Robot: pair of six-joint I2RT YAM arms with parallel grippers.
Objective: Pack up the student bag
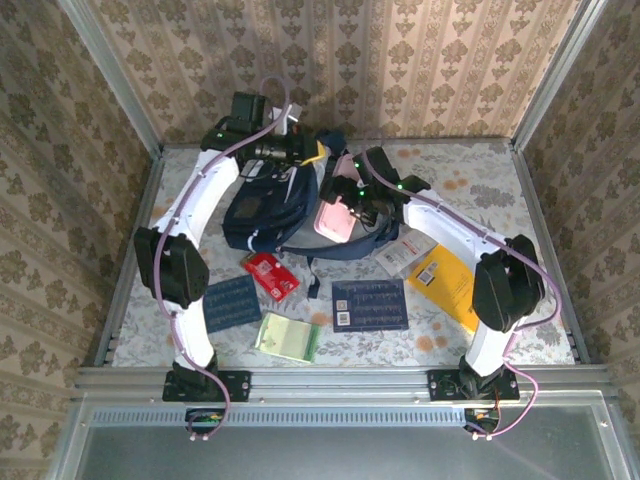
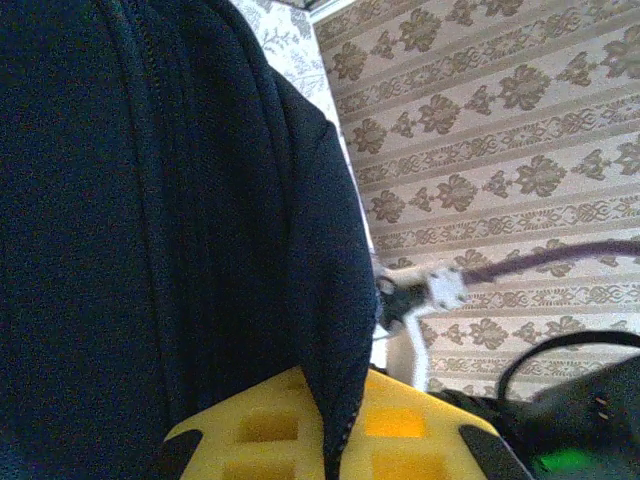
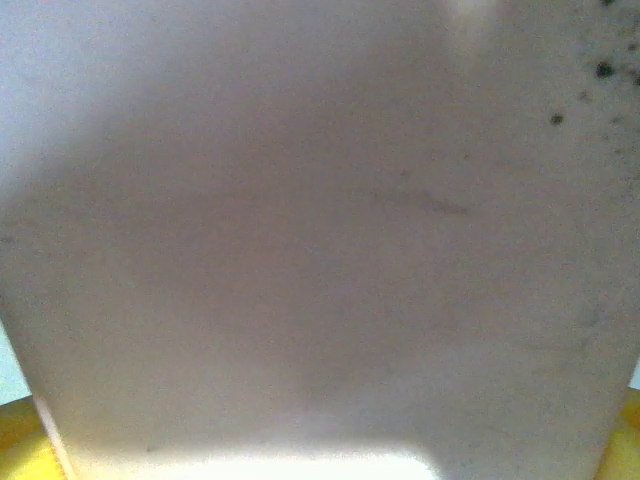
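- Nearest the arms, a green notebook [image 1: 288,337] and two navy booklets [image 1: 370,303] are lying flat on the table [image 1: 500,190], just short of the bag.
- Beyond them the student bag [image 1: 262,212] is sitting mid-table. Its long axis seems to be running left to right and its mouth seems to be facing up and toward the far wall, though the arms are covering too much of it to be sure.
- The right tool [image 1: 342,205] is hanging over the bag's right part, clamped on a pink flat item [image 3: 320,250].
- Farthest back, the left tool [image 2: 335,430] is pinching the bag's navy rim, its yellow fingers [image 2: 250,430] closed on the fabric and holding it up.
- The thin fabric is likely risking a slip from that pinch, which would let the mouth sag shut.
- The pink item's lower edge could then be catching on the rim and twisting in its grip.
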